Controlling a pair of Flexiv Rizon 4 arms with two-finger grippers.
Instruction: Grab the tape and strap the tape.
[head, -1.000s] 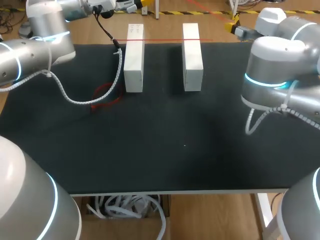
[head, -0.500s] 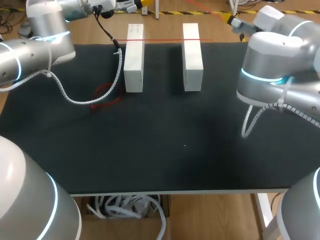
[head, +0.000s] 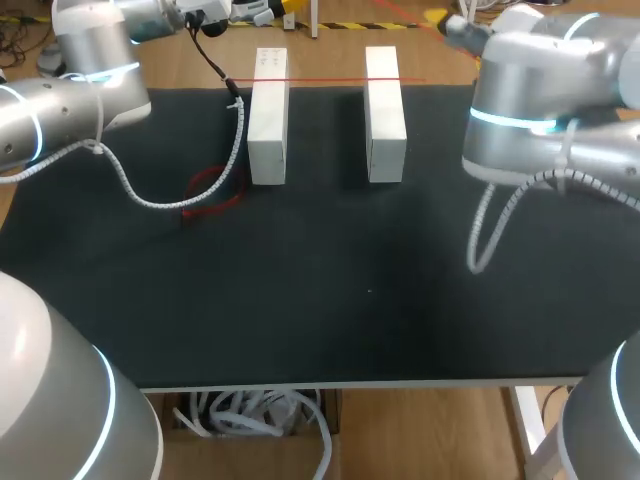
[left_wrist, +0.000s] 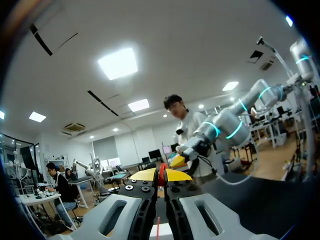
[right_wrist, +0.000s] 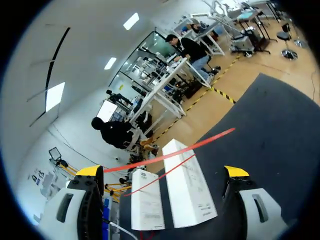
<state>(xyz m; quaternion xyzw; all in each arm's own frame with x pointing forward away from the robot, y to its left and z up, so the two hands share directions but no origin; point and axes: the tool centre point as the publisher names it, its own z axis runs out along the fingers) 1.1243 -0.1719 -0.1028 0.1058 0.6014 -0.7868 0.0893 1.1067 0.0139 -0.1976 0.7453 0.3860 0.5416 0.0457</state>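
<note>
Black table (head: 330, 300), left jaws closed on red tape (left_wrist: 161, 173), right jaws wide open

Red tape roll (head: 200, 180) — partly hidden behind the left arm's cable (head: 237, 140).

— What is the table cover (head: 330, 300) made of?
— Something black, matt and cloth-like, with no shine anywhere.
— And the two white blocks (head: 268, 115) (head: 385, 100)?
— They're smooth, flat-faced and matt. Card or painted foam, I can't tell which.
— The arms?
— The left arm (head: 60, 110) and right arm (head: 540, 110) have silvery shells with a satin sheen. Each trails a white cable (head: 160, 205) in ribbed plastic wrap.
— And the fingers?
— The right gripper's fingers (right_wrist: 75, 210) are smooth, pale grey moulded plastic with yellow caps. The left gripper (left_wrist: 161, 175) looks the same. The red tape (head: 330, 80) is a thin, slick-looking strip.
</note>
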